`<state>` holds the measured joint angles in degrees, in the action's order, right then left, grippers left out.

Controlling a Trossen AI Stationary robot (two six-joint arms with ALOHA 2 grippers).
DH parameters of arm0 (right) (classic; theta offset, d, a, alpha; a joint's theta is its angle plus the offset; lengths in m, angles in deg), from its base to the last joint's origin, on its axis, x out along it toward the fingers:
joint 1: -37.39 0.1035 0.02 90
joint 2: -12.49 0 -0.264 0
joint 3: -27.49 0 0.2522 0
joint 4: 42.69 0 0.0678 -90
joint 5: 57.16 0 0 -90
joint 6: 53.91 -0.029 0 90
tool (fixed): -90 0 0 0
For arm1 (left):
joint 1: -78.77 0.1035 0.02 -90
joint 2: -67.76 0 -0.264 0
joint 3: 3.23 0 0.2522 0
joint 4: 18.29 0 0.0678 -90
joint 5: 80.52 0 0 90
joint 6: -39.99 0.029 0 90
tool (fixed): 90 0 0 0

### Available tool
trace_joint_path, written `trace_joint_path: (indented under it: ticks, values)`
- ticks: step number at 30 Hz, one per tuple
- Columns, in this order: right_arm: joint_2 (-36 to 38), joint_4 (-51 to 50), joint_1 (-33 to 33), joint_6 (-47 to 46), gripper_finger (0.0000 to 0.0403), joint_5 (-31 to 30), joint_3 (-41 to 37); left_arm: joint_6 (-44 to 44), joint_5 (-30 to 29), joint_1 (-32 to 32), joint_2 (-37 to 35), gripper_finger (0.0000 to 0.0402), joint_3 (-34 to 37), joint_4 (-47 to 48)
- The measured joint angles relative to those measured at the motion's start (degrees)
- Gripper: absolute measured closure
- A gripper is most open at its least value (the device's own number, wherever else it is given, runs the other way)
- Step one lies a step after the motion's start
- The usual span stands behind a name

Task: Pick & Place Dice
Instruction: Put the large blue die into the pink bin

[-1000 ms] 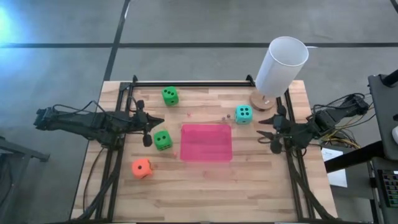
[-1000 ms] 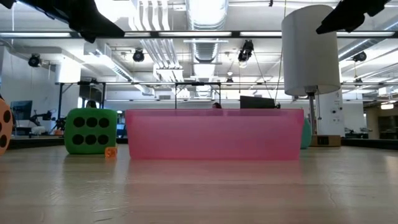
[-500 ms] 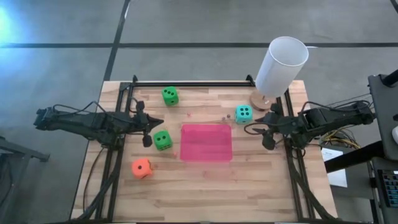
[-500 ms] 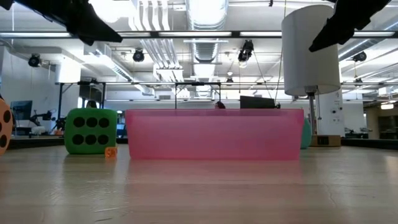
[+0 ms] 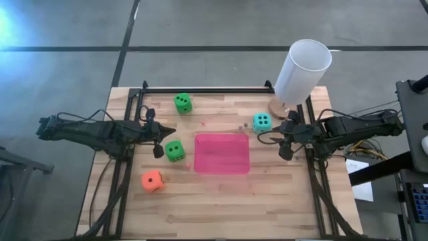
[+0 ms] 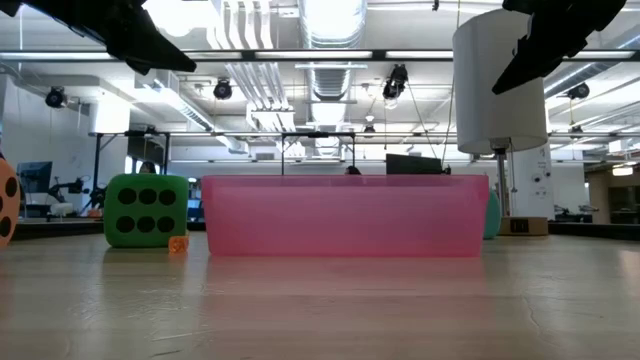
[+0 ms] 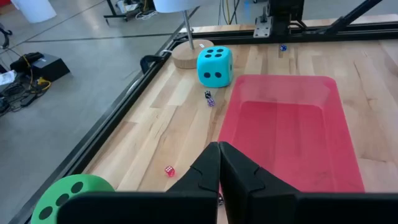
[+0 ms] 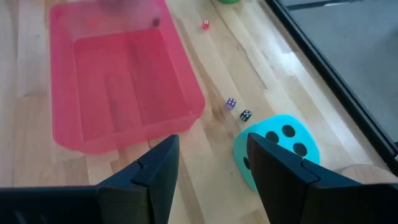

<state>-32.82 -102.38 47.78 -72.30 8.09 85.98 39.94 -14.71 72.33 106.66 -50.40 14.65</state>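
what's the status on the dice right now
Right gripper open, above table near teal die. Left gripper shut, by green die. Pink tray empty. Nothing blocking.

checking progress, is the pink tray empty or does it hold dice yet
Empty: the pink tray shows bare floor; the teal die sits outside it.
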Motion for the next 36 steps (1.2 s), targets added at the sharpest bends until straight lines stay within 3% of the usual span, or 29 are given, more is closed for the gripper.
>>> trace_joint_path:
  ticks: [12,18,36]
  values:
    - [-0.6,0.75,-1.89,0.73,0.0218,-0.09,0.0,-0.05,-1.76,0.92,2.29,0.0394,0.0,-2.47]
    - [-0.9,2.59,-4.39,2.38,0.0223,4.0,0.0,0.21,-1.76,0.92,3.37,0.0394,0.0,-2.26]
    - [-1.72,2.81,-7.1,3.01,0.0218,4.31,-0.02,0.17,-1.76,0.92,3.63,0.0394,0.0,-1.38]
